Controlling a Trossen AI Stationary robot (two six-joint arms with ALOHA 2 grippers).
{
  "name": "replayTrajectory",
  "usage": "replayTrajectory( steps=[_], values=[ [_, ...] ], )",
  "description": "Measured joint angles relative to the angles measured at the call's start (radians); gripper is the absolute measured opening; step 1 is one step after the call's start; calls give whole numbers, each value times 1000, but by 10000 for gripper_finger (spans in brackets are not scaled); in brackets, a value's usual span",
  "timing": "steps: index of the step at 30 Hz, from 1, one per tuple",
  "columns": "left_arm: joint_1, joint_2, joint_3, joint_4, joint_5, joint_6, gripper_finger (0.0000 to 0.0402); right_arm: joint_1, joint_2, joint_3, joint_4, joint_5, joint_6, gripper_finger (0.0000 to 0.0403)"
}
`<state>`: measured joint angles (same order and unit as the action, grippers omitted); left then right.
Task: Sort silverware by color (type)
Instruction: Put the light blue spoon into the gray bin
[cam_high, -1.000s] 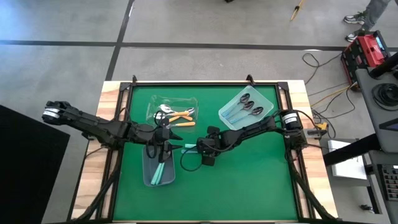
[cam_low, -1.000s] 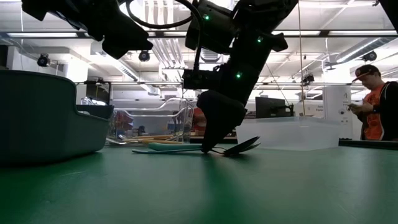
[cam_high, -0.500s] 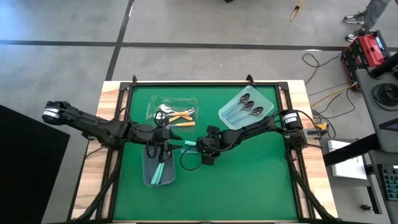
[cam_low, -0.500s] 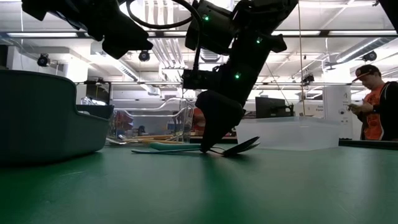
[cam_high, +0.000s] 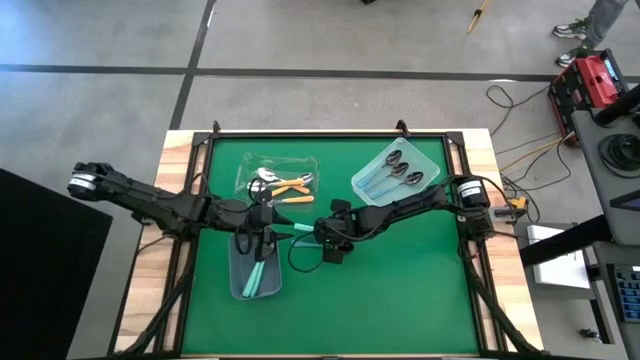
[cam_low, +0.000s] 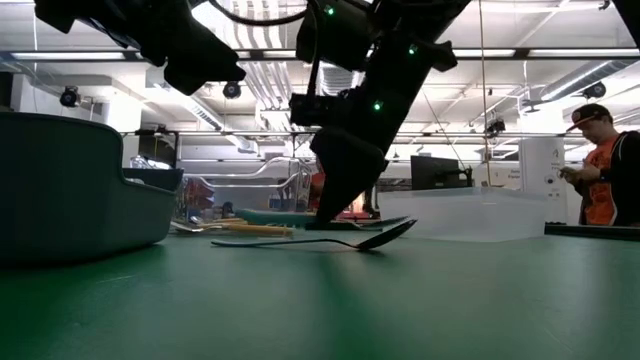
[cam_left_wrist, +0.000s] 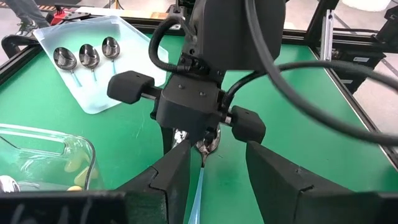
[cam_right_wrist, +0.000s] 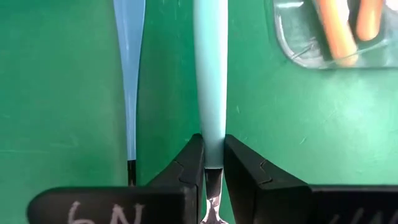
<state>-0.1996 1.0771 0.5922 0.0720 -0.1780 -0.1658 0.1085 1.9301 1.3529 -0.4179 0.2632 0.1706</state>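
My right gripper (cam_high: 322, 233) is shut on a teal-handled spoon (cam_low: 268, 215) near the mat's middle. The spoon's handle (cam_high: 301, 229) points toward the table's left. A second spoon (cam_low: 345, 243), with a pale blue handle (cam_right_wrist: 129, 74), lies flat on the mat just beside it. My left gripper (cam_left_wrist: 217, 180) stands open over the far end of the grey bin (cam_high: 255, 272), with nothing between its fingers. Two teal-handled pieces lie in that bin. My right gripper pinches the teal handle's two sides (cam_right_wrist: 211, 146) between its two fingers, close to the bowl end. The fingers slant down from the table's right and lie roughly along the handle. The spoon is about level, clear of the mat, with its handle sticking out past the fingertips.
A clear bin (cam_high: 278, 178) with orange spoons (cam_high: 290, 186) stands at the far left of the mat. A clear tray (cam_high: 395, 172) with three blue-handled spoons sits at the far right. A person (cam_low: 600, 165) stands beyond the table. The near half of the mat (cam_high: 380, 300) is bare except for the grey bin at the left.
My right gripper has risen a little with the teal spoon. The spoon lay on the mat against the other one and now hangs clear above it. The pale blue-handled spoon has stayed on the mat.
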Motion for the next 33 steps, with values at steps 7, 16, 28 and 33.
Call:
replayTrajectory(
  steps=[7,16,28,33],
  values=[
    [0,0,0,0,0,0,139,19,-37,0,-1,13,-15,34],
    [0,57,0,108,0,-4,139,68,-101,1,-19,53,-14,34],
    [-1,340,28,289,-35,44,209,100,-114,2,-86,82,1,34],
    [1,480,133,227,-51,52,221,101,-114,10,-114,80,-3,34]
  ],
)
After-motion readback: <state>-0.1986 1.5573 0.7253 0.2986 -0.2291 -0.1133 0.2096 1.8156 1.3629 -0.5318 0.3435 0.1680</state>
